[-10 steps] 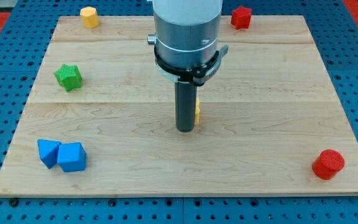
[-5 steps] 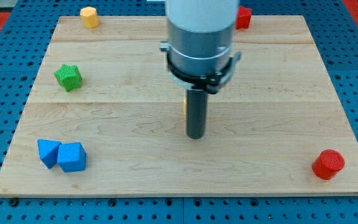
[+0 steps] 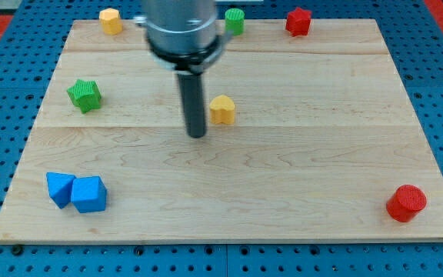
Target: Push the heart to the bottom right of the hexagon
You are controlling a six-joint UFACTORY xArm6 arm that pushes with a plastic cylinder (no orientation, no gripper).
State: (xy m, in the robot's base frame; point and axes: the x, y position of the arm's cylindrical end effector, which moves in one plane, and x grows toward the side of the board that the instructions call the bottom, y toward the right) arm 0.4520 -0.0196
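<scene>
The yellow heart lies near the middle of the wooden board. My tip rests on the board just to the heart's lower left, close to it with a narrow gap showing. The yellow hexagon sits far off at the board's top left corner. The arm's grey body fills the view's top above the rod.
A green star lies at the left. Two blue blocks touch each other at the bottom left. A green cylinder and a red star sit along the top edge. A red cylinder is at the bottom right.
My tip swung right, then moved up and left past the heart. The heart, earlier mostly hidden behind the rod, now lies slightly higher and farther left, in full view.
</scene>
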